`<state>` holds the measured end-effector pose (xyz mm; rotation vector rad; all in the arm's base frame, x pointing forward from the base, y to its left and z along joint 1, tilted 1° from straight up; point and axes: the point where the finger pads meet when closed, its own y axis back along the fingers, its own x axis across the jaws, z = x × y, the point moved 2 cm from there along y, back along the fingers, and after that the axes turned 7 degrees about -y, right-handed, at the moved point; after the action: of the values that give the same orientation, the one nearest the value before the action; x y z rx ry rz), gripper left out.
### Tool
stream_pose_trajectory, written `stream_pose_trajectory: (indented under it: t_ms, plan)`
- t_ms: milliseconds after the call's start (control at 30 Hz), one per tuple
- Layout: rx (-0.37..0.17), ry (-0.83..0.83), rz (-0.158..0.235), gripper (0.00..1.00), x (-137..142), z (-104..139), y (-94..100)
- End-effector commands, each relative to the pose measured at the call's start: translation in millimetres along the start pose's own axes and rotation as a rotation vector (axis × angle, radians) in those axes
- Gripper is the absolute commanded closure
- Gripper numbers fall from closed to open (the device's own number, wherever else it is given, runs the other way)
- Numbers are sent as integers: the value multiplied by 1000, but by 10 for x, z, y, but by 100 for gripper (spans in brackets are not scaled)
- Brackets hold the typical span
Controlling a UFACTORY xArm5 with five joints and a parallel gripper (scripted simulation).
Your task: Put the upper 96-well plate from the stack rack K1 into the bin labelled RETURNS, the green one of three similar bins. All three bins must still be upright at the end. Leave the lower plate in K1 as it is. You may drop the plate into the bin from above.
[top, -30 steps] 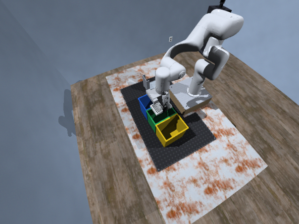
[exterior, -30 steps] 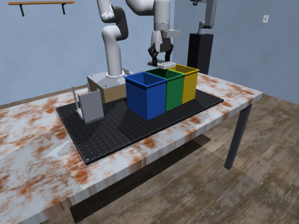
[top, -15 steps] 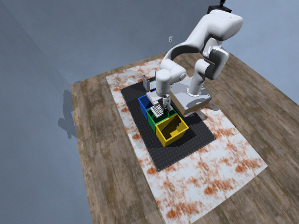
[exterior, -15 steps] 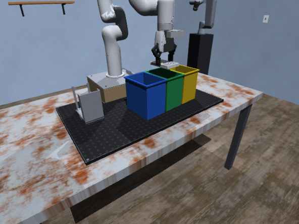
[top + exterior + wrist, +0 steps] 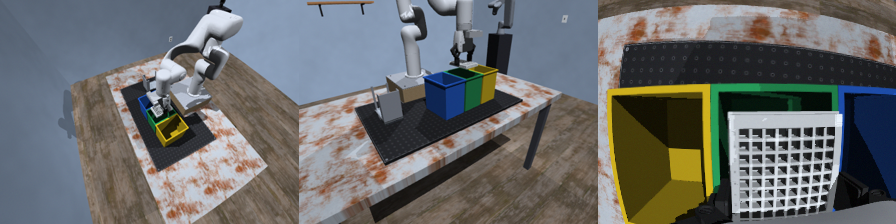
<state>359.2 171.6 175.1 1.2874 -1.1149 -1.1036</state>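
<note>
Plate (image 5: 157,110) first: from the top view the white 96-well plate hangs over the green bin (image 5: 151,120), which sits between the blue bin (image 5: 143,105) and the yellow bin (image 5: 171,129). The gripper (image 5: 164,108) is directly above it, and stack rack K1 (image 5: 145,81) stands farther back on the black mat (image 5: 177,151).

From the exterior view, the plate sits level just above the green bin's rim, with the gripper's dark fingers (image 5: 456,56) clamped on its edges. All three bins stand upright. The rack is well apart to the left (whether the lower plate rests in it I cannot tell from here).

In the wrist view the grid of wells covers most of the green opening, its right edge close to the wall shared with the blue bin. The jaws stand wide, closed on the plate's sides.

I judge the pick and carry done; what remains is the release, perhaps after a slight centring.
</note>
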Motion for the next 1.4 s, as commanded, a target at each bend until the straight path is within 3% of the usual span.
stream_pose_trajectory:
  t_ms: [0,300,733,1367]
  plan:
    - [4,0,-1,100,-2,-10,14]
    - [4,0,-1,100,1,-9,14]
    - [4,0,-1,100,5,-10,-170]
    - [4,0,-1,100,7,-10,-172]
